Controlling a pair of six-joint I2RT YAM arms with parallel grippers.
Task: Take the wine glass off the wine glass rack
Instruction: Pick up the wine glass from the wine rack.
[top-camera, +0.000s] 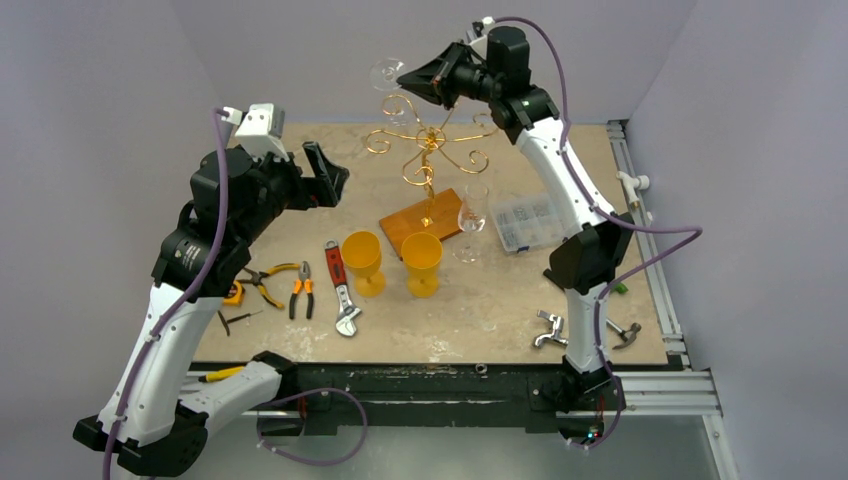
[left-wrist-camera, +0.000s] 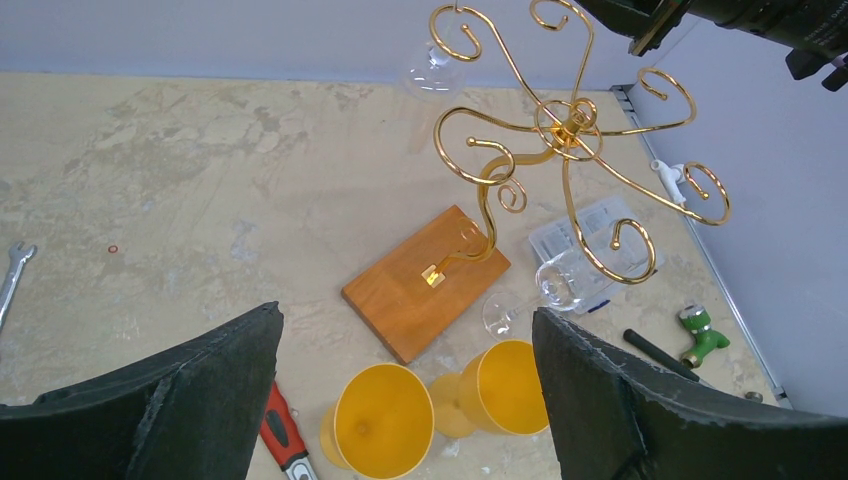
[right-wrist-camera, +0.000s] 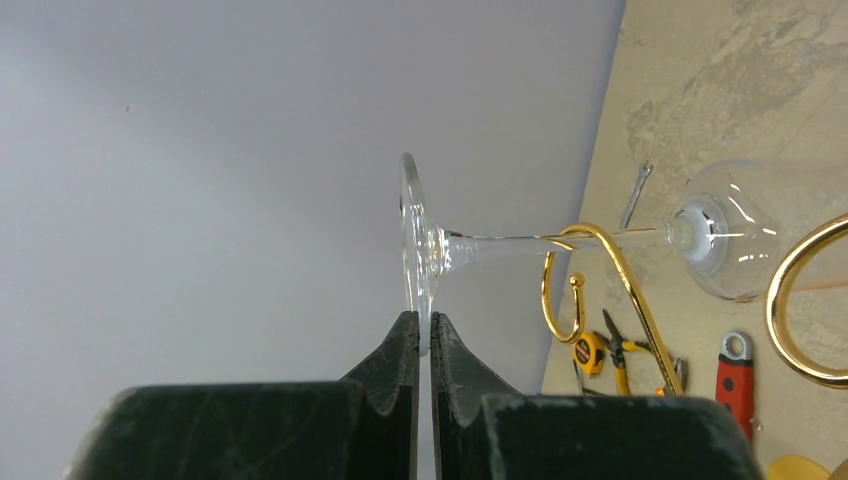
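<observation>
The wine glass (right-wrist-camera: 520, 240) hangs bowl-down high on the wine glass rack (right-wrist-camera: 600, 262), its stem caught in a golden curl. The right claw (right-wrist-camera: 425, 325) is clenched on the rim of the glass's foot, so the grasp looks made. The next move likely calls for sliding the stem out through the curl's opening without twisting. The left claw (left-wrist-camera: 405, 312) hangs released, well apart.

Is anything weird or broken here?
Nothing looks broken or spilled. One odd bit: the right tool pinches the wine glass by only the thin edge of its foot, while its stem sits in a gold hook of the wine glass rack.
</observation>
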